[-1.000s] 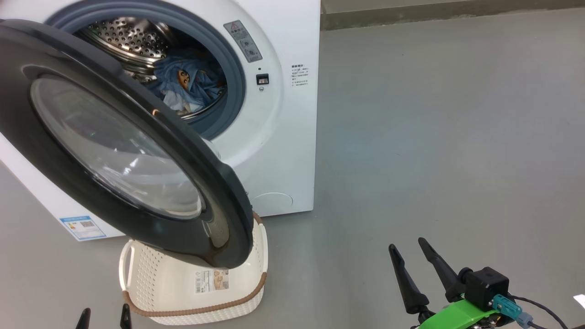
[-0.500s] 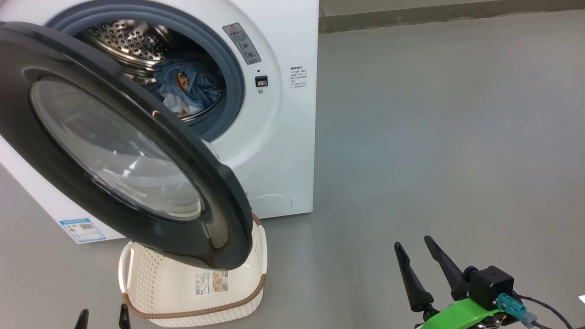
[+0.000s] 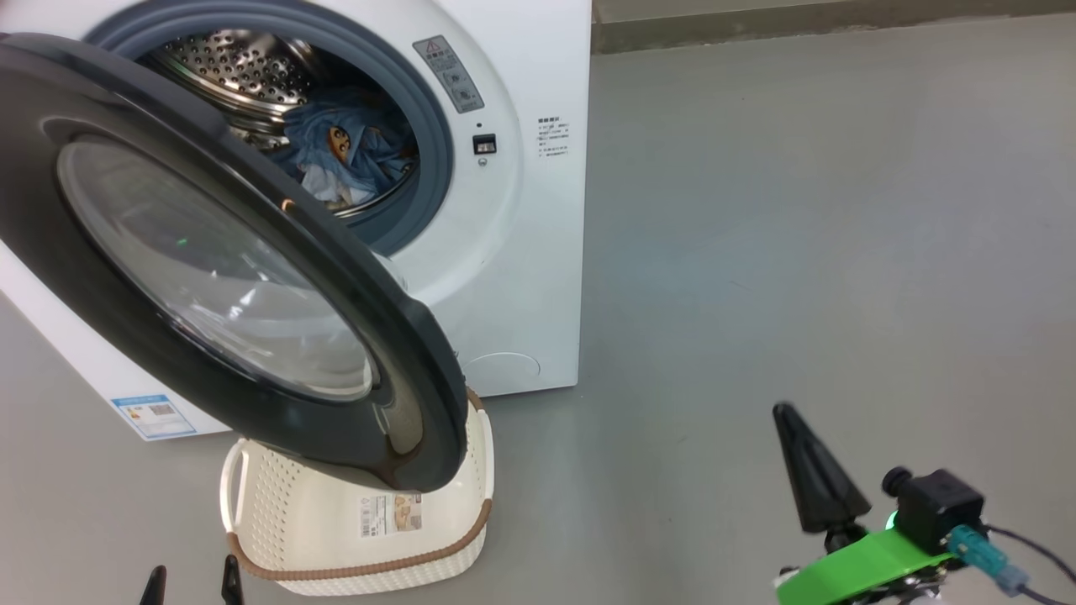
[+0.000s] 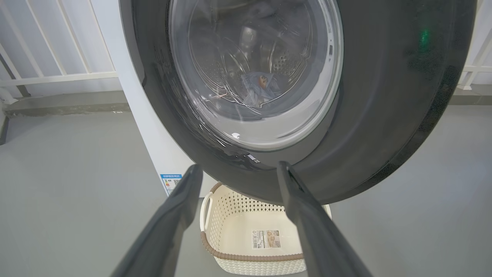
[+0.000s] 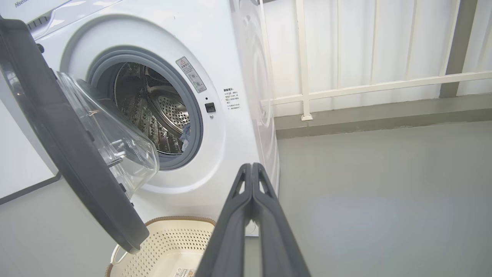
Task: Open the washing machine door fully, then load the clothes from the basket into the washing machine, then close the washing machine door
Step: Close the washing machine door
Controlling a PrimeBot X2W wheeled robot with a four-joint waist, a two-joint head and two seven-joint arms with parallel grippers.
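The white washing machine (image 3: 521,277) stands with its black-rimmed door (image 3: 210,260) swung wide open towards me. Light blue clothes (image 3: 345,151) lie inside the steel drum; through the door glass the same clothes (image 4: 259,86) show in the left wrist view. The cream basket (image 3: 353,521) sits on the floor under the door, with only a label sticker on its bottom. My right gripper (image 3: 790,420) is shut on nothing, low at the right, apart from the machine. The left gripper (image 4: 238,173) is open just below the door's rim.
Grey floor (image 3: 799,210) stretches to the right of the machine. A white railing (image 5: 365,86) and a low kerb run behind it. The open door (image 5: 73,161) overhangs the basket (image 5: 165,246) and takes up the room in front of the drum.
My right gripper's fingers have closed together, from open to shut, and the gripper has moved slightly right. The left gripper, the door and the basket stay where they were.
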